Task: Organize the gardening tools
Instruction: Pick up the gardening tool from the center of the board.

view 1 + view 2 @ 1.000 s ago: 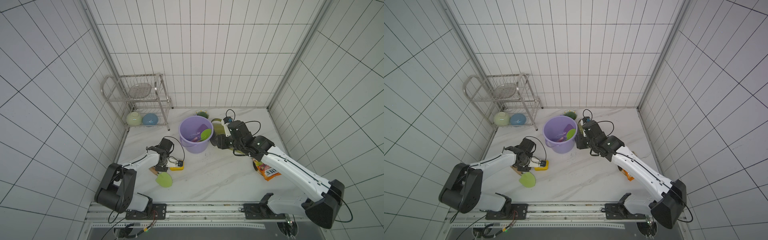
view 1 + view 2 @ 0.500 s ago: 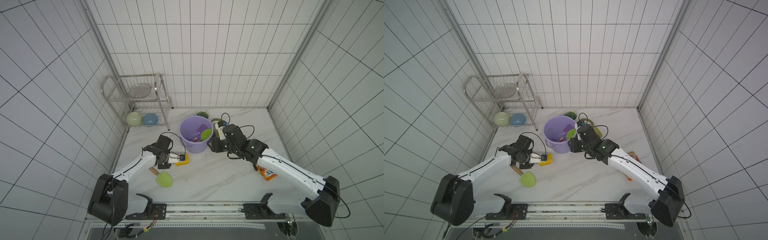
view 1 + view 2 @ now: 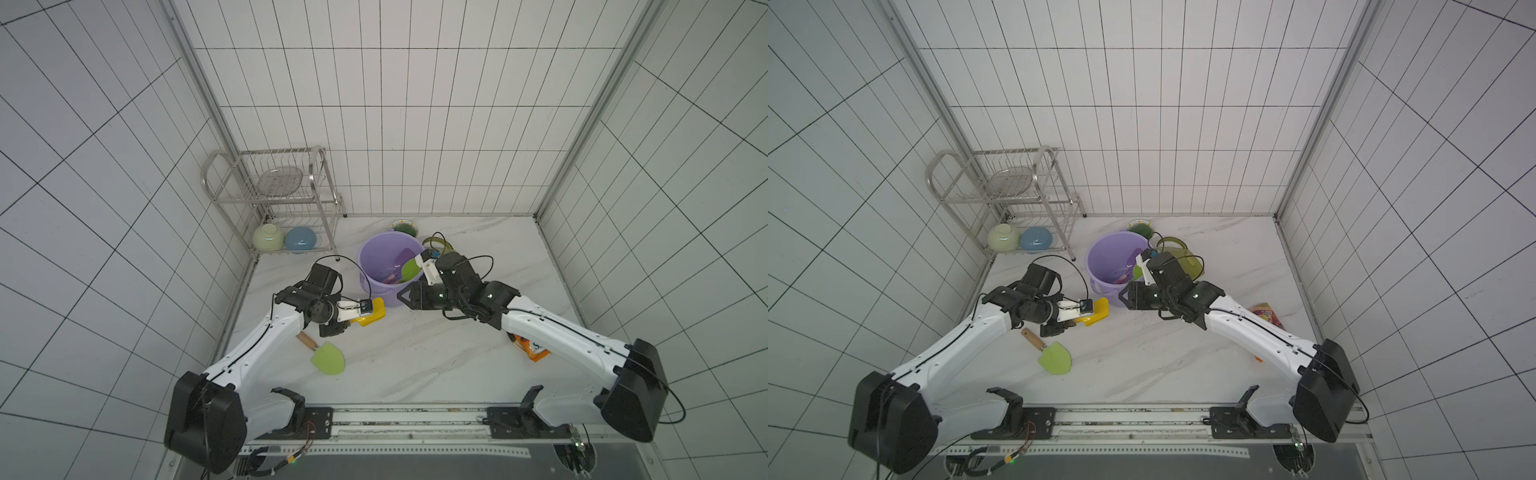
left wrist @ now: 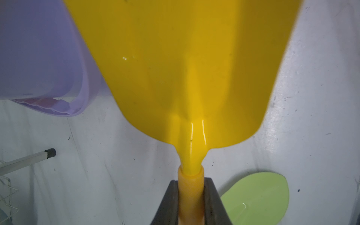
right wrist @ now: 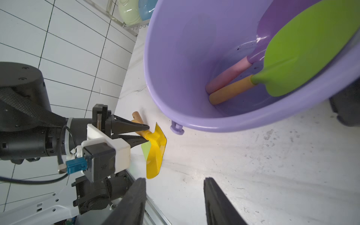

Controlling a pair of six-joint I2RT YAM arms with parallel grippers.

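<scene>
In both top views the left arm [image 3: 257, 338] reaches from the lower left toward the centre. Its jaws are clenched on the handle of a yellow plastic trowel with a broad, squarish blade [image 3: 372, 311]. The left wrist view shows that handle pinched between two dark fingers [image 4: 170, 204]. The blade points at the foot of a round lilac plastic bucket [image 3: 365, 266], which stands upright just below the centre of the frame. Blade and bucket are just beside each other; whether they touch cannot be told.

Two trowels lean inside the bucket, handles down and side by side. One is a bright green plastic trowel with an orange-yellow handle [image 5: 303, 48], the other a purple plastic trowel with a pink handle [image 5: 228, 76].

A pale green plastic trowel with a brown handle [image 3: 328, 358] lies flat on the white marbled desk [image 3: 415, 365], left of centre, just below the left wrist.

A translucent olive-green watering can [image 3: 1179, 251] stands just right of the bucket, partly hidden behind the right arm [image 3: 1246, 328].

The right jaws are released and hold nothing. The right wrist view shows their fingers [image 5: 134, 202] apart over bare desk, near the bucket's foot.

An orange snack bag [image 3: 1268, 313] lies at the right of the desk, partly under the right arm. A steel wire rack [image 3: 270, 199] stands in the desk's upper left corner, with a pale green bowl [image 3: 268, 237] and a blue bowl [image 3: 300, 239] on its lower shelf.
</scene>
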